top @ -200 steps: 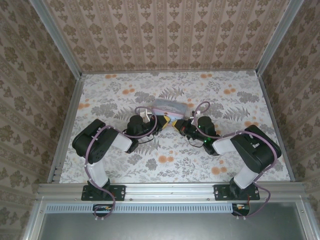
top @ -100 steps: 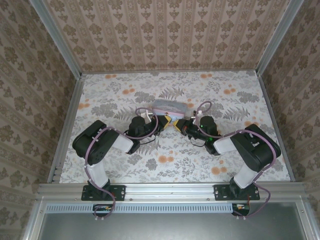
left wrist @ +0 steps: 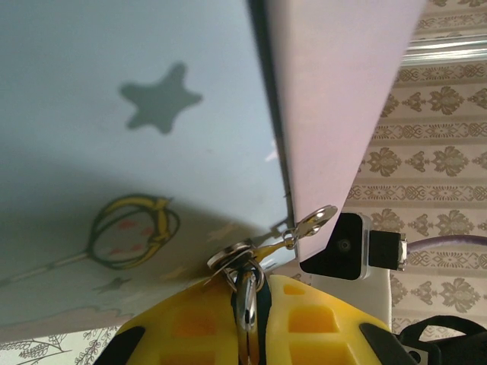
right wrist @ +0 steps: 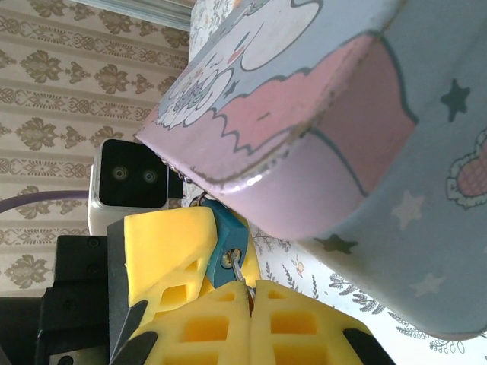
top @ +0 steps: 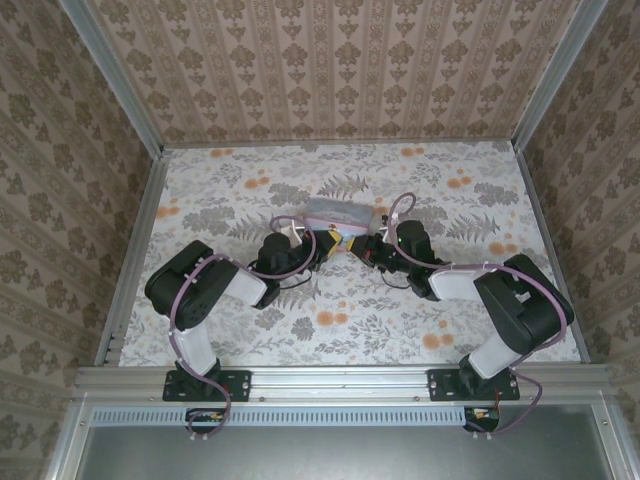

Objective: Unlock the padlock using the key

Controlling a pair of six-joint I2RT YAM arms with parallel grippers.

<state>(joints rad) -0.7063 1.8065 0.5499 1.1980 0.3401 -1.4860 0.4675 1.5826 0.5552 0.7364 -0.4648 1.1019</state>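
Top view: I have both arms reaching in over the flowered bench (top: 240, 170). The left hand (top: 333, 244) and the right hand (top: 355, 247) meet tip to tip just in front of the tin (top: 340, 212).

Right wrist view: the right hand (right wrist: 245, 298) is closed narrow on the key (right wrist: 238, 275), a thin metal sliver that runs up from between its yellow pads. The key's tip is at the small round hole in the padlock (right wrist: 227, 239). The padlock has a blue body, sits directly above these fingertips and lies against a yellow finger (right wrist: 167, 243) of the left hand. It hangs under the tin's rounded pink edge. The tin's print shows a white cartoon animal, a pink cloud shape, dark stars and a heart.

Left wrist view: the left hand (left wrist: 247, 293) is pinched narrow on the padlock. All that shows of the padlock here is a metal loop (left wrist: 243, 298) between the pads, rising to a round metal fitting on the tin (left wrist: 114, 152). A silver tab (left wrist: 316, 222) hangs just above and right of the fingertips, and I cannot tell what it is. The tin's pale blue face bears a grey star and a yellow ring drawing.
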